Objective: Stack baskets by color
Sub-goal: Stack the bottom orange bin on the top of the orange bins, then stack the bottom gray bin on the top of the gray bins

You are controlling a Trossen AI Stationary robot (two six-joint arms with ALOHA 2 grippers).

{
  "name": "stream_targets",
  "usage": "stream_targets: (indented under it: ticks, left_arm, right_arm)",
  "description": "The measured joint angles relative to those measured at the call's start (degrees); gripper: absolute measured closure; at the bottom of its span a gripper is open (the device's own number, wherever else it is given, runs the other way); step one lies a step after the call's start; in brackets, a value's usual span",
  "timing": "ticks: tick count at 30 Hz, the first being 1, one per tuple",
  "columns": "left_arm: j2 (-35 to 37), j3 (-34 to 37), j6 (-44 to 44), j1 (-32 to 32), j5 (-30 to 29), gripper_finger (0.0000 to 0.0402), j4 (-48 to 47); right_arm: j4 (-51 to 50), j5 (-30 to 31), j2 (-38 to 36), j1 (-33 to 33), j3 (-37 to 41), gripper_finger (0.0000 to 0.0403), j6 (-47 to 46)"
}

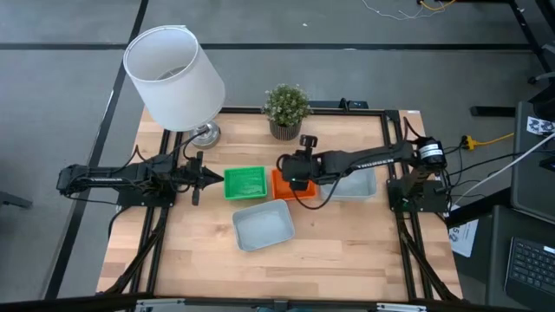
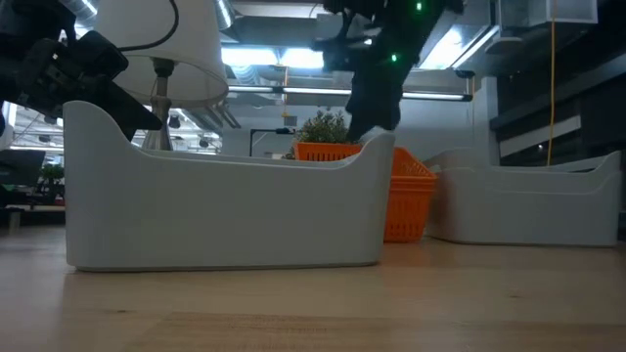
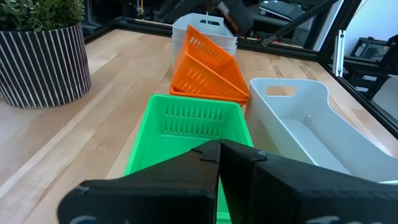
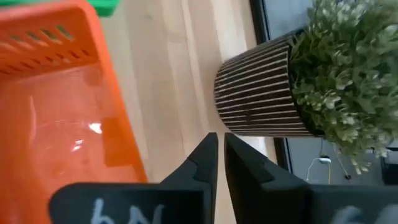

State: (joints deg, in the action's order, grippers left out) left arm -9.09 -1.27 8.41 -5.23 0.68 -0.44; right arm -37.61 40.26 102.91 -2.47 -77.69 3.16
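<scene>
Right gripper (image 1: 291,178): fingers nearly clenched, grasp uncertain, over tilted orange basket (image 1: 283,184) beside green basket (image 1: 245,183). I'd settle it level. Left gripper (image 1: 211,176): clenched, empty.

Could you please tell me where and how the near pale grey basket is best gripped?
Take the pale grey basket by a long side wall, coming straight down from above. It sits flat and open-topped, clear of the green basket, and its thin upright rim would likely suit narrow jaws.

Potted plant (image 1: 286,109) near white lamp (image 1: 173,78), on table (image 1: 347,251).
</scene>
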Motion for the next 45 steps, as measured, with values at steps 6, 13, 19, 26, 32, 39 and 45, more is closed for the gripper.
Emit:
stream_targets:
  ticks: [6,13,19,26,32,39,45]
  left_arm:
    - [-0.01,0.01,0.01,0.00,0.01,0.0401,-0.01]
    - [0.00,0.00,-0.01,0.00,0.00,0.0401,0.00]
    - [-0.01,0.01,0.00,0.00,-0.01,0.0401,-0.01]
    - [-0.01,-0.01,0.01,0.00,-0.01,0.0401,0.01]
    - [0.00,0.01,-0.01,0.00,0.01,0.0401,0.01]
    - [-0.01,0.01,0.01,0.00,-0.01,0.0401,0.00]
    - [0.00,0.01,0.00,0.00,0.00,0.0401,0.01]
  right_arm:
    - [7.95,-0.69,0.00,1.18,5.02,0.0374,0.26]
    - [11.15,-0.97,0.00,2.20,7.09,0.0374,0.26]
    - [12.92,-1.35,0.00,2.33,7.14,0.0374,0.26]
    - [13.61,-5.29,0.22,2.57,7.14,0.0374,-0.13]
    - [14.30,-6.24,0.48,3.04,7.12,0.0374,0.13]
    - [13.97,-8.38,1.20,4.21,7.14,0.0374,-1.18]
    - [15.82,-4.33,1.16,4.19,6.06,0.0374,0.20]
